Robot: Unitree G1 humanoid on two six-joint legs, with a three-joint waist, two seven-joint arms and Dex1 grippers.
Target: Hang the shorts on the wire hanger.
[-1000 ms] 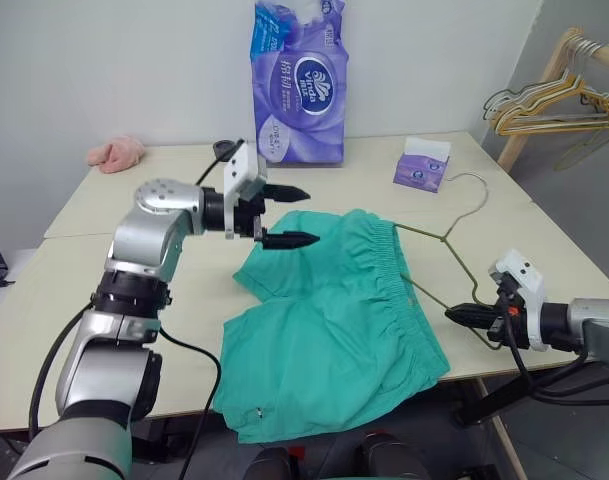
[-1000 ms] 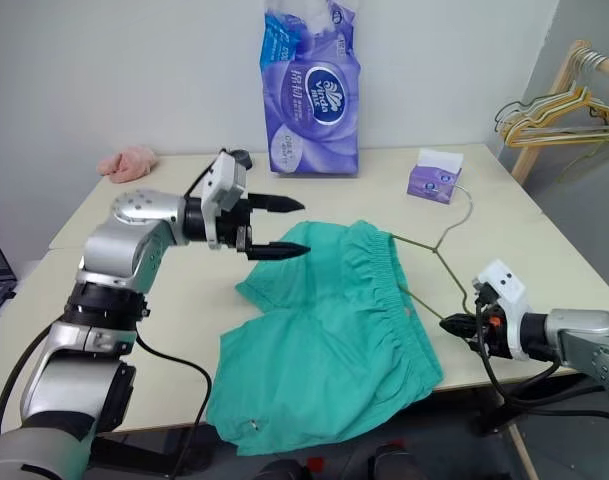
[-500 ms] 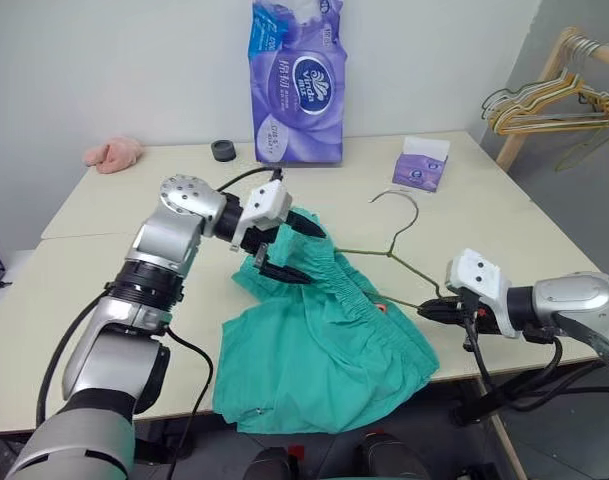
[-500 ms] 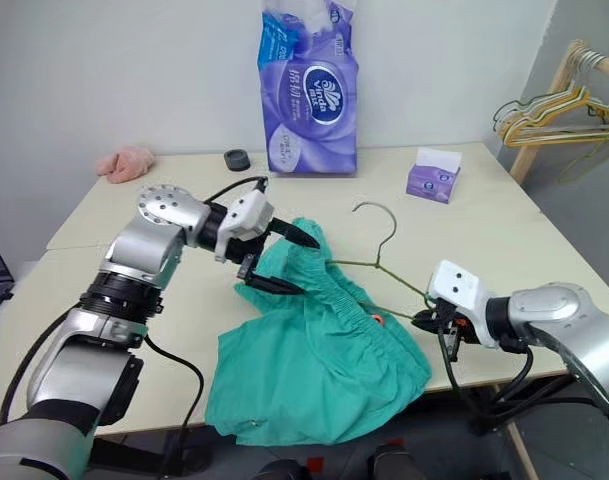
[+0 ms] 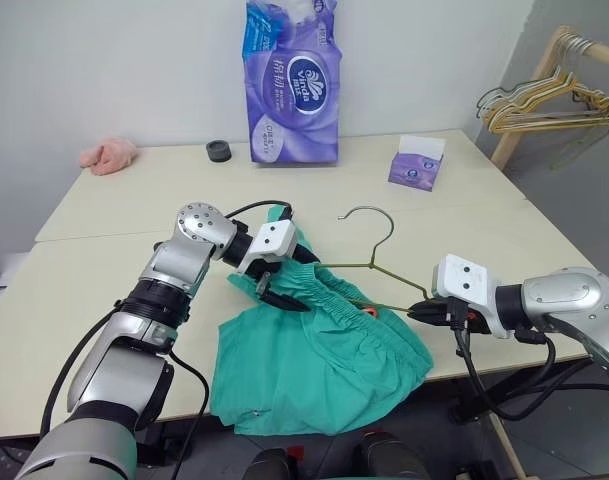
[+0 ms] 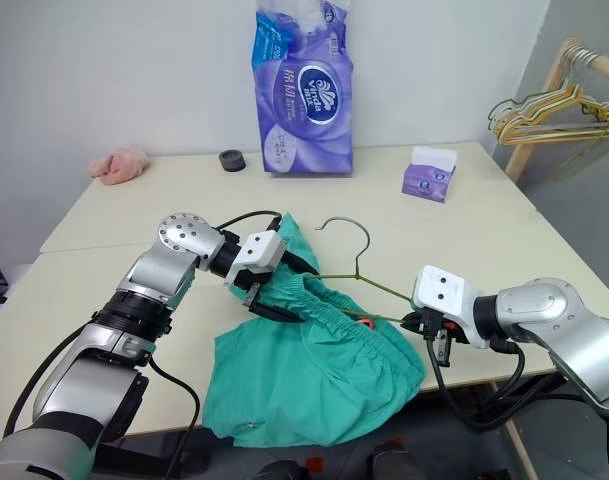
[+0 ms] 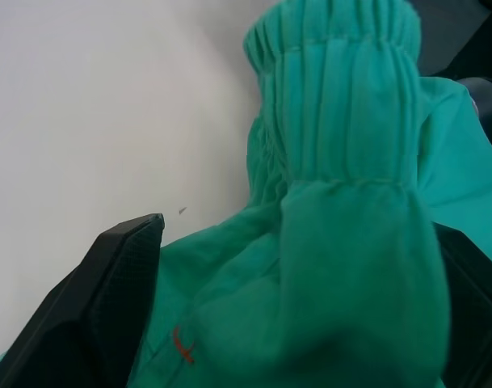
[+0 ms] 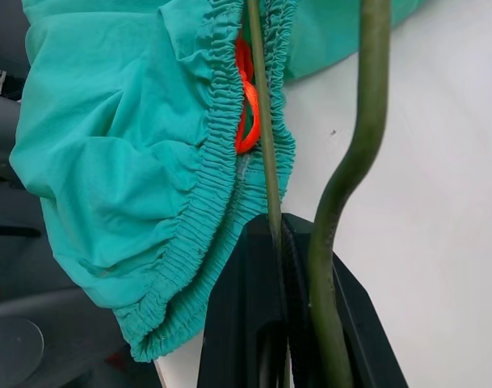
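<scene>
The right gripper (image 5: 416,311) was clamped on one end of the wire hanger (image 5: 369,268), whose frame ran from its fingertips into the waistband of the shorts (image 5: 314,360). The left gripper (image 5: 294,278) stood wide, its fingers (image 7: 120,279) straddling the bunched waistband without pinching it.
</scene>
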